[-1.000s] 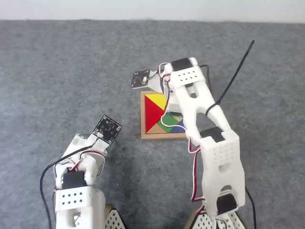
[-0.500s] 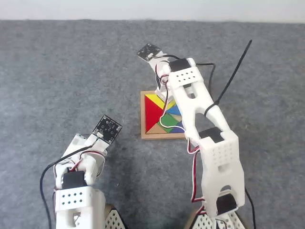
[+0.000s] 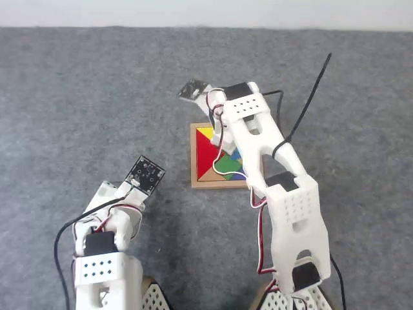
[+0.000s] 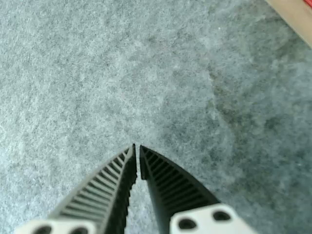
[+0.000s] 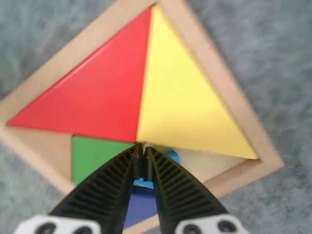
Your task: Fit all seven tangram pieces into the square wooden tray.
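While closed, right end effector overhangs tray.

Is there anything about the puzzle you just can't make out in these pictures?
High view: the right arm hides part of the tray, so the pieces cannot be counted.
Right wrist view: the right gripper covers much of the blue pieces.
Left wrist view: the edge cuts off all but a tray corner.
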{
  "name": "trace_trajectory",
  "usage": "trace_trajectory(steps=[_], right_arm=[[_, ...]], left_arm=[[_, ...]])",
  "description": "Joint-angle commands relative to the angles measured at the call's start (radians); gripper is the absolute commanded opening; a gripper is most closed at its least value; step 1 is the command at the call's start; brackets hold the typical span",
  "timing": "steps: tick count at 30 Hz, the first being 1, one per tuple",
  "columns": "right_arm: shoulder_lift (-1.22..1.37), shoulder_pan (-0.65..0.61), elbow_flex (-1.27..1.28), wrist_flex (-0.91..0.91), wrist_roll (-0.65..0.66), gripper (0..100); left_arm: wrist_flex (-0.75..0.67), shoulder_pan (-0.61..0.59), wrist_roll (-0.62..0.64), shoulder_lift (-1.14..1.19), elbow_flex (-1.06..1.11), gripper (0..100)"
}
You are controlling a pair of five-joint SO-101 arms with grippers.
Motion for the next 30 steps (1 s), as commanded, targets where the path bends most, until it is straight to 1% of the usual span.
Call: trace_trajectory(steps=[1,11,16,22,25,30], right_arm=[[-0.070,-0.030,-0.008,0.061,0.066,0.6],[-0.081,-0.038,-0.012,0.209,0.229,0.6],[-0.125,-0.035,-0.014,0.260,0.284,0.6],[-0.262,0.015,-0.014,0.297,0.310,0.6],[-0.312,0.042,-0.008,0.302,0.301,0.6],[-0.252,0.076,-0.006,0.288,0.264,0.6]], left_arm=[[-0.015,-0.005,-0.006,-0.012,-0.004,1],[-0.015,-0.006,-0.006,-0.012,-0.004,1],[-0.015,-0.006,-0.006,-0.012,-0.004,1],[-0.015,-0.006,-0.006,-0.012,-0.004,1],[-0.015,-0.006,-0.006,-0.012,-0.004,1],[-0.015,-0.006,-0.006,-0.012,-0.004,1]])
